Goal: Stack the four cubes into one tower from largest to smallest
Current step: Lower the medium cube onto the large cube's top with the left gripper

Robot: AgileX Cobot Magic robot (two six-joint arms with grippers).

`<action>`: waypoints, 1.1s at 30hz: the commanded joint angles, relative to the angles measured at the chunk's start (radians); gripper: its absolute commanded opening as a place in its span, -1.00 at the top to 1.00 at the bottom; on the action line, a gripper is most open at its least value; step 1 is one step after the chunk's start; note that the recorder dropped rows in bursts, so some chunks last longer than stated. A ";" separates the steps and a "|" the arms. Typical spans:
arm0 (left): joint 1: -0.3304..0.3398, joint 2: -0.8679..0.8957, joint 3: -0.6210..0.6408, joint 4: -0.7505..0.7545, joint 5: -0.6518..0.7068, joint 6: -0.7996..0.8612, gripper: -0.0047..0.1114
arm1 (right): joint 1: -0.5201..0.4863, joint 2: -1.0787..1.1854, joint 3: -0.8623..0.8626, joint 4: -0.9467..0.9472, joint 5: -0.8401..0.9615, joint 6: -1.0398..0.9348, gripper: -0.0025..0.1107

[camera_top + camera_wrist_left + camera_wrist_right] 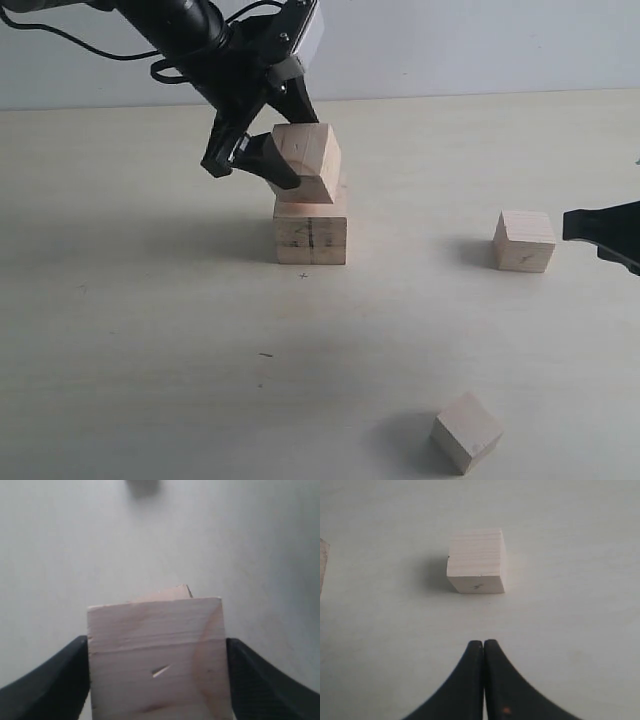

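Exterior view alone is showing the tilted cube (307,160) touching the seamed largest cube (311,232). Left jaws are pinching it; right jaws, pressed together, are facing a third cube (476,562), well apart.

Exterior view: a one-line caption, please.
Left gripper holds a tilted cube on the seamed cube; two cubes lie apart.

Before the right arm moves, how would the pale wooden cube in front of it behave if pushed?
That pale wooden cube probably slides, not rolls: flat faces on a smooth table. Likely stiff and fairly light, being small plain wood.
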 commanded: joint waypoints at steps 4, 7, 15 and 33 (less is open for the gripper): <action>-0.002 -0.012 -0.022 -0.008 -0.020 -0.027 0.92 | 0.002 0.003 0.002 0.004 -0.002 -0.010 0.96; -0.002 -0.012 -0.022 -0.008 -0.016 -0.027 0.92 | 0.002 0.003 0.002 0.004 -0.002 -0.010 0.96; -0.006 -0.008 -0.022 -0.042 0.021 -0.027 0.92 | 0.002 0.003 0.002 0.004 -0.002 -0.010 0.96; -0.011 0.020 -0.022 -0.044 -0.002 -0.029 0.92 | 0.002 0.003 0.002 -0.001 0.000 -0.010 0.96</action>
